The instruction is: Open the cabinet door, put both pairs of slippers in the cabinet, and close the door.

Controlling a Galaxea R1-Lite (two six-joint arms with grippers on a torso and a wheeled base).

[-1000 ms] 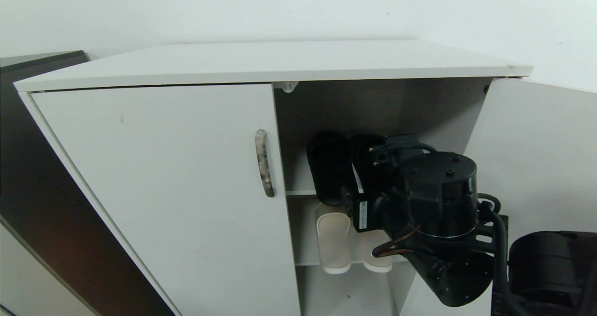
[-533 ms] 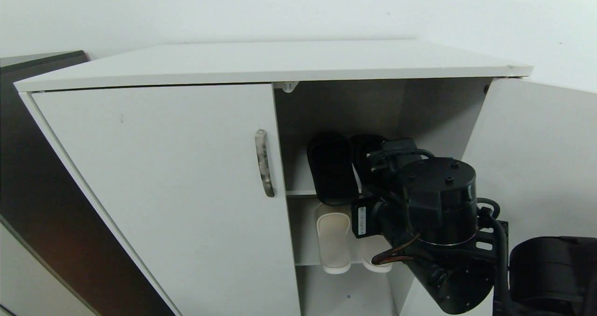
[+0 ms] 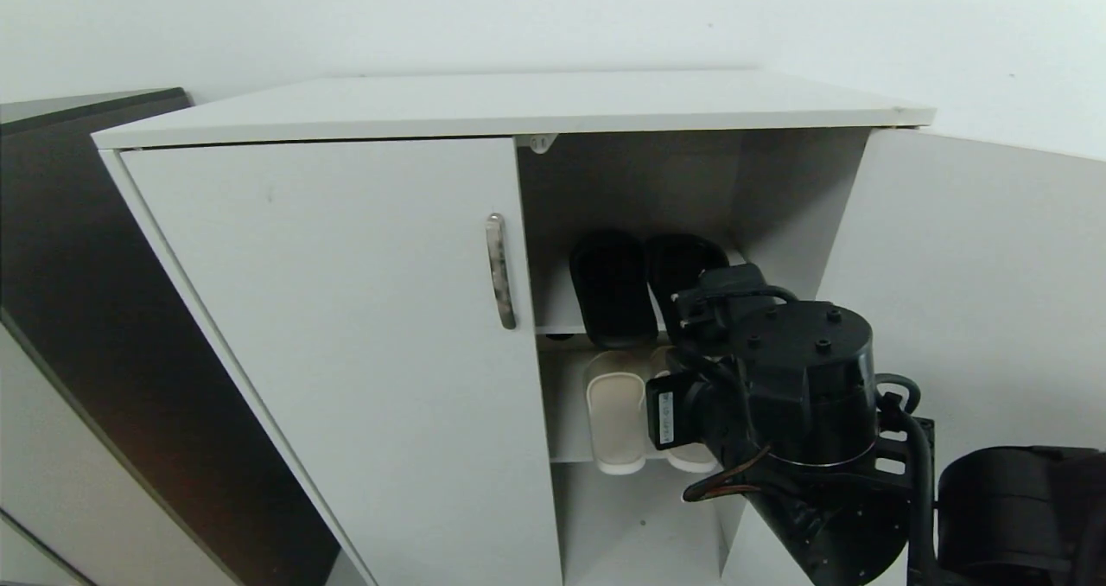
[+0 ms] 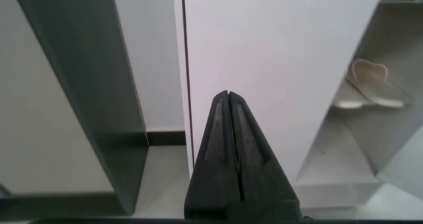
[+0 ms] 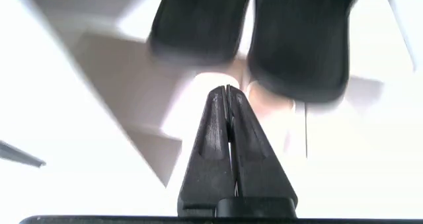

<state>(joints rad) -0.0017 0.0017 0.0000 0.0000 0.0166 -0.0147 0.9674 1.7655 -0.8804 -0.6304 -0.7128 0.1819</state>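
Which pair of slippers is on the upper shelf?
The black pair, its two dark slippers side by side; the white pair lies one level below them.

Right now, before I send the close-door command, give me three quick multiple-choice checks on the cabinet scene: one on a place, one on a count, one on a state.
1. Where does the black pair of slippers sit?
A. On the shelf above the white pair
B. On top of the cabinet
C. On the floor outside

2. How many slippers are inside the cabinet?
A. Two
B. Four
C. Six

3. What state is the right-hand door in?
A. Shut
B. Swung open
C. Taken off

Answers:
1. A, the black pair rests on the upper shelf, with the white pair on the shelf just below.
2. B, two black and two white show in the open half.
3. B, the door stands swung out to the right, leaving the shelves in plain sight.
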